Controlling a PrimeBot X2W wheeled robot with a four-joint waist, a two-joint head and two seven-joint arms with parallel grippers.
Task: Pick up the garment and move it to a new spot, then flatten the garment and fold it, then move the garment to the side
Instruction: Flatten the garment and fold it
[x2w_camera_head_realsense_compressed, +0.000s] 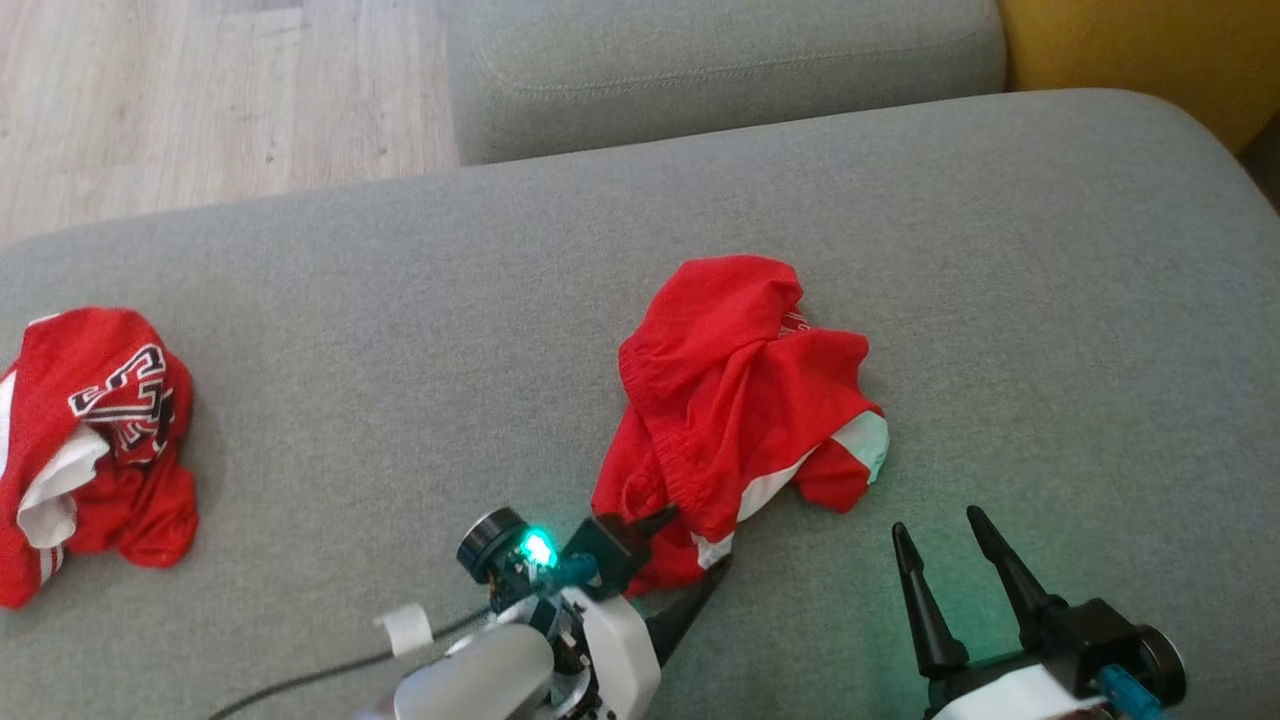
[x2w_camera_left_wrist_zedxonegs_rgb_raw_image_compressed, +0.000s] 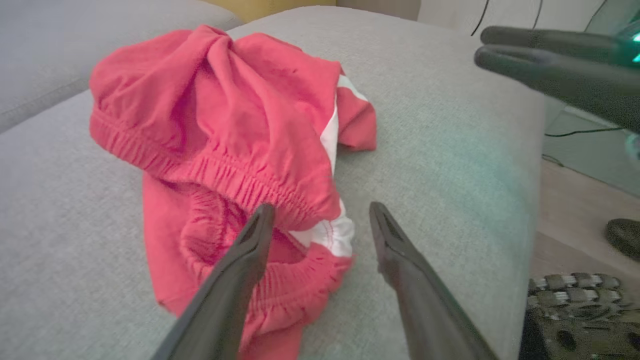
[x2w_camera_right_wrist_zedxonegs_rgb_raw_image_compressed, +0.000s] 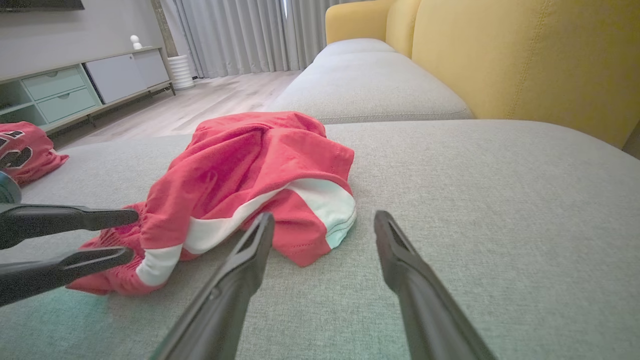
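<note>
Grey fabric sofa cushion (x2w_camera_head_realsense_compressed: 1000, 250) bears crumpled red-and-white shorts (x2w_camera_head_realsense_compressed: 730, 390) mid-seat, where pickup seems in hand: left tool (x2w_camera_head_realsense_compressed: 697, 540) gapes empty astride the waistband, due to close; right tool (x2w_camera_head_realsense_compressed: 935, 520) hovers open, empty.

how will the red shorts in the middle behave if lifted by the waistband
Probably floppy: the shorts lie crumpled in soft folds, so they should sag and unfurl below the open left gripper rather than hold shape. Likely light, being thin cloth. The gathered waistband looks bunched enough to pinch without slipping.
</note>
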